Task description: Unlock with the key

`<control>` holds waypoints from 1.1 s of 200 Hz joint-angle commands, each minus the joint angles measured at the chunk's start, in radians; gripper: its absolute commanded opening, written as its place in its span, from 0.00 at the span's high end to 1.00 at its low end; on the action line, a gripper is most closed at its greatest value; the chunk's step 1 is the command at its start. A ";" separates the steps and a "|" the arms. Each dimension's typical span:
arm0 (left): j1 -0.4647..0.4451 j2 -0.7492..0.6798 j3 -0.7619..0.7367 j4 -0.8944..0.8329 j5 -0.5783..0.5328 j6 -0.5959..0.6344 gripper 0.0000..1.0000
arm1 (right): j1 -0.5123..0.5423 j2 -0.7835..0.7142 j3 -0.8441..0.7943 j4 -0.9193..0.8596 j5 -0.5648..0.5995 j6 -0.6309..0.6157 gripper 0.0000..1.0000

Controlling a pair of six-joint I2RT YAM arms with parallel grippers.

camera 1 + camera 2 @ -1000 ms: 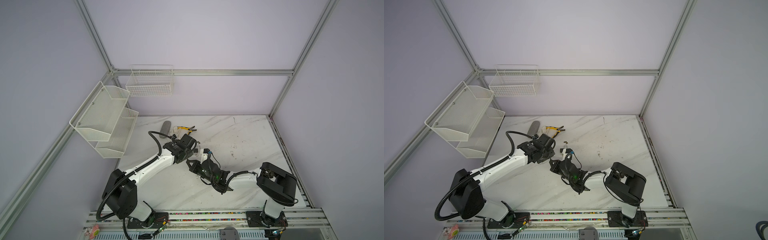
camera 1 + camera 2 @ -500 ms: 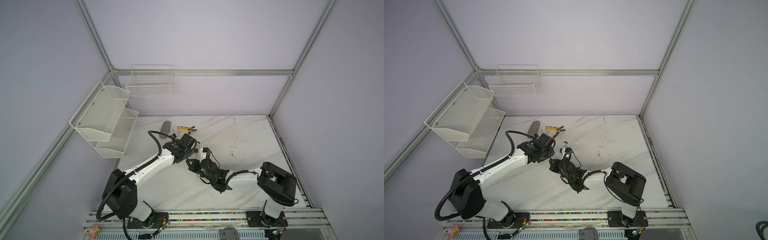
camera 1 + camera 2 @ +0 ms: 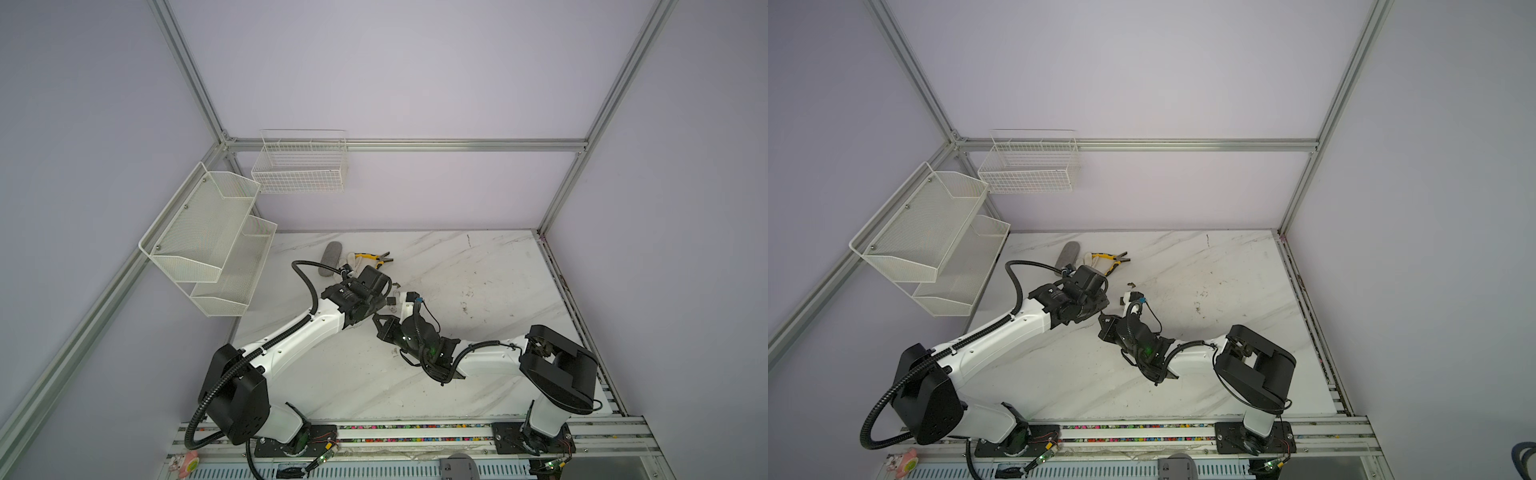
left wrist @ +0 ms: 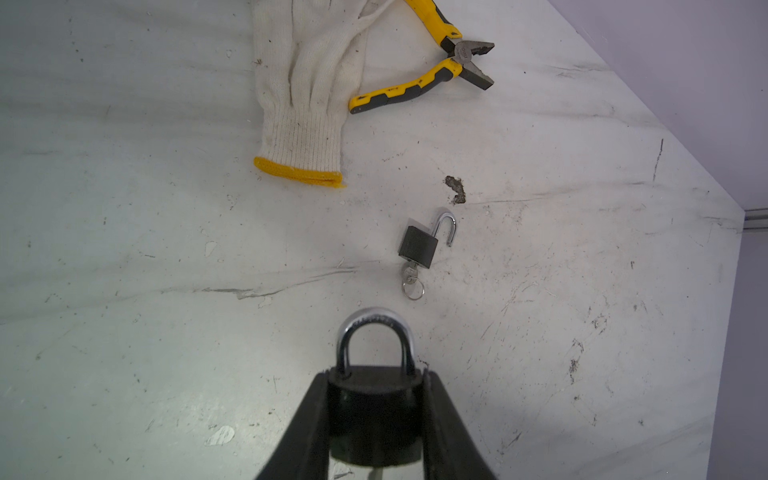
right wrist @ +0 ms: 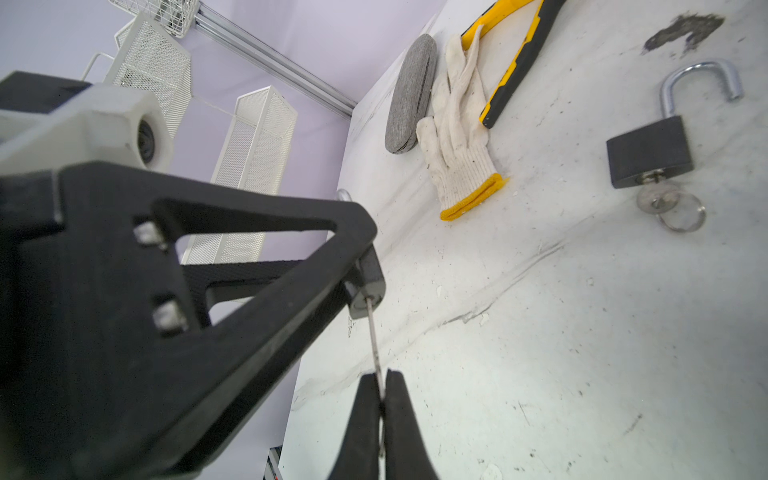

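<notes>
Along the lower edge of both top views runs a metal rail [image 3: 415,430] that carries the two arm bases. Behind it lies the white marbled table [image 3: 490,266], scratched and with some dark stains. Near the middle of the frame the two arms meet. The left gripper [image 4: 376,380] is clamped on the black body of a padlock [image 4: 374,419] whose shackle is closed. The right gripper [image 5: 381,380] has its jaws pressed together on a thin key [image 5: 372,332]. The key's tip is at the keyhole in the bottom of that padlock.

Just beyond, a second padlock [image 4: 417,247] lies flat on the table with its shackle open and its own key and ring in it. Farther back, toward the upper left of the table, lie a white glove [image 4: 303,83], yellow pliers [image 4: 399,90] and a grey case [image 5: 409,95]. Lilac walls [image 3: 415,75] and an aluminium frame [image 3: 407,144] close the room. A mesh shelf [image 3: 199,232] and a wire basket [image 3: 301,170] hang at the upper left.

The key's head is hidden between the fingers, and I cannot tell how deep its blade sits. In the top views the wrists cover the held padlock.
</notes>
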 commanded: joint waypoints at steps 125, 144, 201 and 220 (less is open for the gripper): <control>-0.018 -0.031 0.008 -0.014 -0.014 -0.031 1.00 | 0.019 0.017 -0.018 0.046 -0.077 0.029 1.00; -0.017 -0.031 0.006 -0.012 -0.014 -0.032 1.00 | 0.019 0.025 0.005 0.032 -0.097 0.031 1.00; -0.023 -0.031 -0.003 0.006 0.002 -0.030 1.00 | 0.019 0.054 0.018 0.042 -0.118 0.051 1.00; -0.024 -0.031 -0.014 0.004 0.002 -0.014 1.00 | 0.011 0.024 0.012 0.027 -0.087 0.058 1.00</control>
